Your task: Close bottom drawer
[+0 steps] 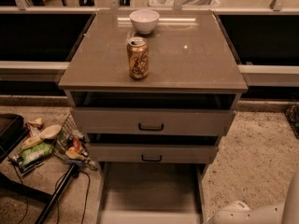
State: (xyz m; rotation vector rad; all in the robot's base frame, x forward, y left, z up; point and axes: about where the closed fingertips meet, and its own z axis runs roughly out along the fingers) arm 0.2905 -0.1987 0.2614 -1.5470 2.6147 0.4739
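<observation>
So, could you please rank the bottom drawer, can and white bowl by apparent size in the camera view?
1. bottom drawer, though farthest from the camera.
2-3. can and white bowl look alike; the bowl sits farther, so unranked.
The gripper is out of view.

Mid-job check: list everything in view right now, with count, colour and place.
grey cabinet with glossy flat top: one, grey, centre.
white ceramic bowl: one, white, back of cabinet top.
gold drink can: one, gold-brown, upright before the bowl.
top drawer: one, grey, slightly out.
middle drawer: one, grey, slightly out.
bottom drawer: one, grey, pulled far out.
wire basket of food packets: one, mixed colours, floor left.
white robot arm: one, white, lower right corner.
gripper: not in view.
</observation>
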